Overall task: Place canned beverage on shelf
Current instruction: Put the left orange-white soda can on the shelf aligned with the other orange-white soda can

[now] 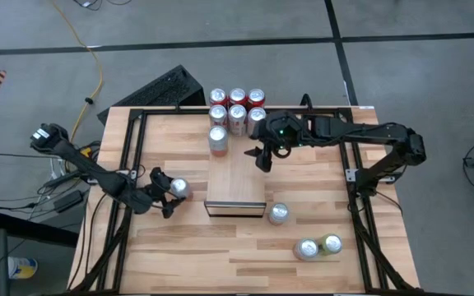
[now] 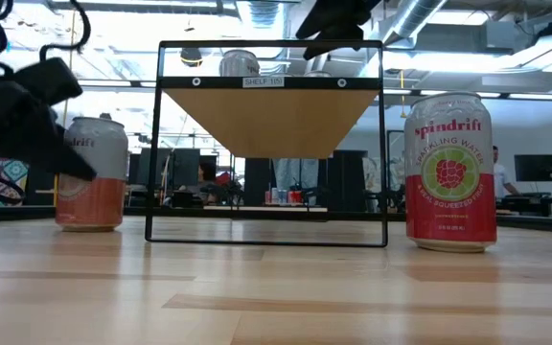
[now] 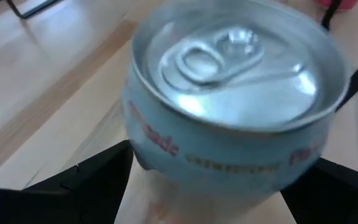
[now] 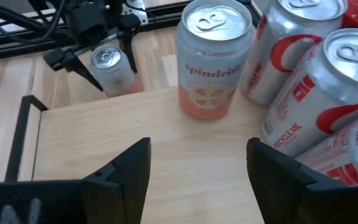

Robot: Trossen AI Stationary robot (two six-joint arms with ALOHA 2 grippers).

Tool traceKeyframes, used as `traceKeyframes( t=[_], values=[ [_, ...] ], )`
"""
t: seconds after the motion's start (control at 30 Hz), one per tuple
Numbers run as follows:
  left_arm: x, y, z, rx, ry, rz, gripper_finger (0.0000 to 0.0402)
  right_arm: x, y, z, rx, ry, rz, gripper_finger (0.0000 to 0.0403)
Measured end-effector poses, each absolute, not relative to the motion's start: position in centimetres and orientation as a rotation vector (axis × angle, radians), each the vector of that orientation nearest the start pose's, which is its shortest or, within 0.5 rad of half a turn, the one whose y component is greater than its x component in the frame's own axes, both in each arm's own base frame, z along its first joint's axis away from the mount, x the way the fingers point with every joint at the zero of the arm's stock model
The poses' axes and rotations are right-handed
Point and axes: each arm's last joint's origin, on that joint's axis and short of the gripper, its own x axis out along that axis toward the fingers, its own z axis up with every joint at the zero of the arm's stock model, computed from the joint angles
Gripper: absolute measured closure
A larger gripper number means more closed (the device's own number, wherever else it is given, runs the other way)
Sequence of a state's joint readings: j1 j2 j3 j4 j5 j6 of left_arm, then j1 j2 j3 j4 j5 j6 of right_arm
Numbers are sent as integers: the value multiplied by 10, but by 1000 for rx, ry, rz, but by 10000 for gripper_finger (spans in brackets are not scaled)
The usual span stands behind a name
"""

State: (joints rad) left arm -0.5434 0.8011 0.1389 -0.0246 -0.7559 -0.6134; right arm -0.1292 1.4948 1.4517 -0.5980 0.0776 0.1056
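A silver can with a peach lower band [image 1: 178,188] [image 3: 229,93] stands upright on the tabletop, left of the shelf [image 1: 235,185]. My left gripper [image 1: 169,196] [image 3: 222,193] is open, one finger on each side of this can; in the low view its dark fingers [image 2: 36,125] overlap the can [image 2: 92,172]. An orange Spindrift can [image 1: 218,138] [image 4: 213,59] stands on the shelf's far left end. My right gripper [image 1: 263,158] [image 4: 197,174] hangs open above the shelf's far part [image 4: 166,143], holding nothing. My left gripper has its fingers [image 3: 92,180] on either side of the can's upper wall [image 3: 166,149], slanting down from the table's left. Whether they touch the wall, I cannot tell. The can stands upright on the table.
Several red-and-white cans [image 1: 237,105] [image 4: 309,81] stand packed on the shelf's far part. A lone can [image 1: 279,214] [image 2: 450,172] stands by the shelf's near right corner, two more [image 1: 318,247] nearer the front. A black wedge-shaped box lies past the far left corner.
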Motion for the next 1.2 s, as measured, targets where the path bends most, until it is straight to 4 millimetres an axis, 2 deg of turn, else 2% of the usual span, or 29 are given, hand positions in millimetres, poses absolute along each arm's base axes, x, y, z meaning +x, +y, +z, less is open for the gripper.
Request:
traceKeyframes(
  t=[0.3, 0.4, 0.53, 0.7, 0.8, 0.93, 1.07, 1.2],
  values=[
    [131, -56, 118, -143, 441, 360, 52, 320, -54, 359, 128, 628, -264, 159],
    [133, -56, 114, -162, 453, 374, 74, 320, -56, 359, 132, 627, -271, 159],
    [133, -57, 112, -186, 462, 385, 130, 320, -56, 359, 132, 625, -272, 159],
    [135, -55, 113, -224, 437, 433, 132, 320, -55, 359, 164, 620, -280, 159],
    [140, -57, 119, -294, 421, 440, 132, 321, -52, 359, 169, 620, -273, 159],
    [152, -62, 138, -323, 427, 427, 132, 322, -47, 359, 156, 622, -253, 159],
    [154, -63, 156, -264, 564, 475, 132, 322, -42, 359, 151, 623, -238, 159],
    [155, -64, 183, -253, 637, 538, 132, 323, -37, 359, 146, 620, -224, 159]
  ],
)
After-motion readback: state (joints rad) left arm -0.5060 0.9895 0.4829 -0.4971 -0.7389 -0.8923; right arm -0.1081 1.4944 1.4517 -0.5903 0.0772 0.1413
